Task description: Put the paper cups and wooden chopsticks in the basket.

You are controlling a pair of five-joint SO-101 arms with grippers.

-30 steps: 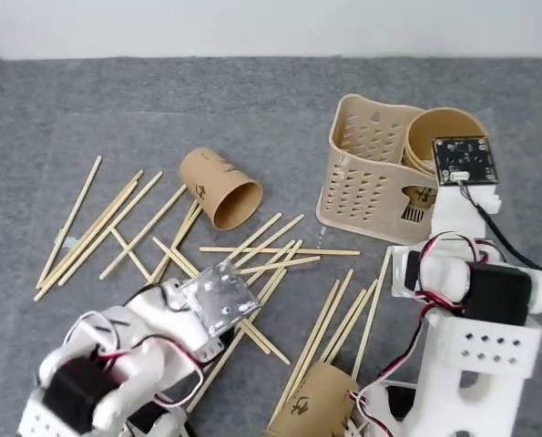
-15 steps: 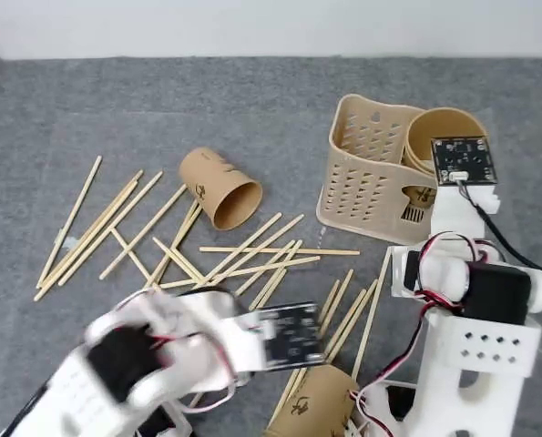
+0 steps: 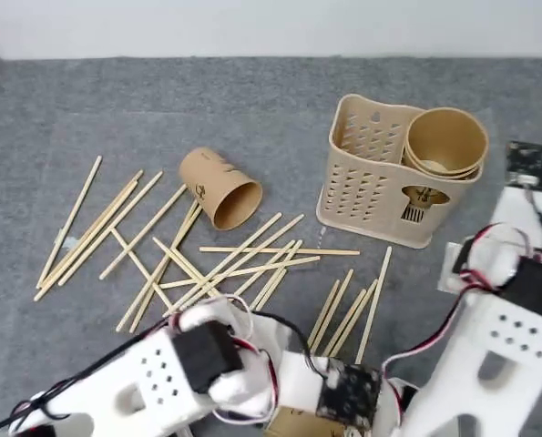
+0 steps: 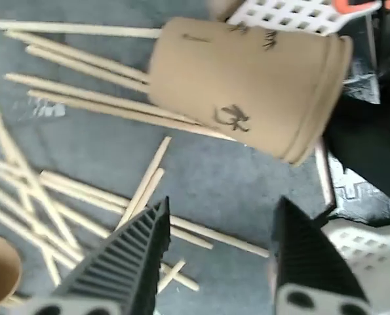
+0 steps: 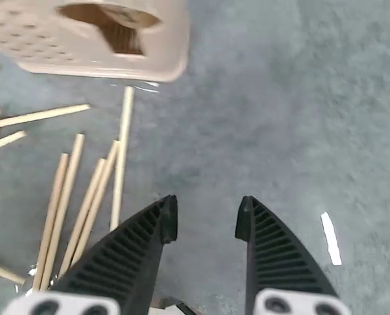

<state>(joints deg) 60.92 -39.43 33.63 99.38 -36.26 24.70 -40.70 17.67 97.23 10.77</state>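
Cup (image 4: pixel 247 85) lies before my left gripper (image 4: pixel 217 252), spread wide, freshly swung to bottom centre for the grab; my right gripper (image 5: pixel 204 226), spread too, has left the basket (image 3: pixel 366 196).

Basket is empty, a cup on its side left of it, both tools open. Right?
No. The basket is not empty: the high view shows nested paper cups in its right-hand compartment. The rest holds: a cup lies on its side left of it, and the left tool and right tool are both open.
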